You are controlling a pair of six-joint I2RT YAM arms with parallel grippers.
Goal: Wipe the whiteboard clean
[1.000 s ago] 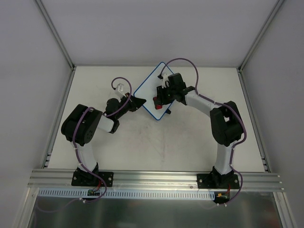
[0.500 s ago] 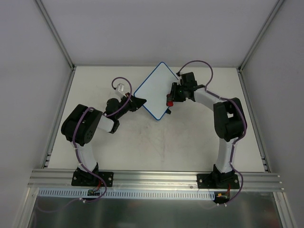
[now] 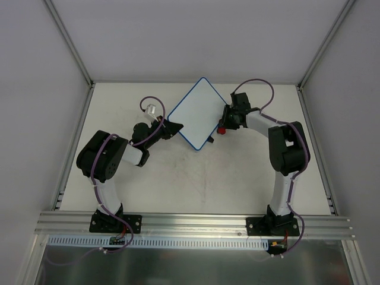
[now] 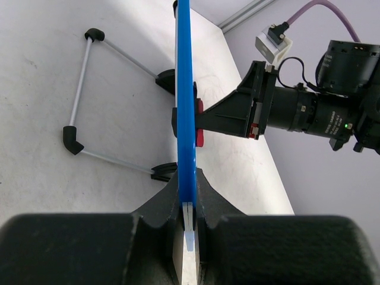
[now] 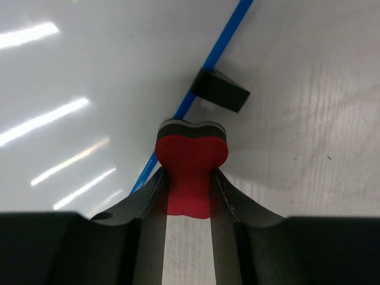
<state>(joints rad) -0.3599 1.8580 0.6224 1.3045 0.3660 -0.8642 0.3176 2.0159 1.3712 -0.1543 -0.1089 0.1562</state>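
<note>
We judge the flat white blue-rimmed whiteboard (image 3: 193, 116) light, stiff and slick, so our left gripper (image 4: 188, 208) rightly pinches its rim, while our right gripper (image 5: 189, 184) clamps the red bone-shaped eraser (image 5: 191, 161).

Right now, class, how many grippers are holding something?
2. The left gripper clamps the whiteboard at its left side; the right gripper holds the red eraser by the board's right edge. Neither is hidden.
</note>
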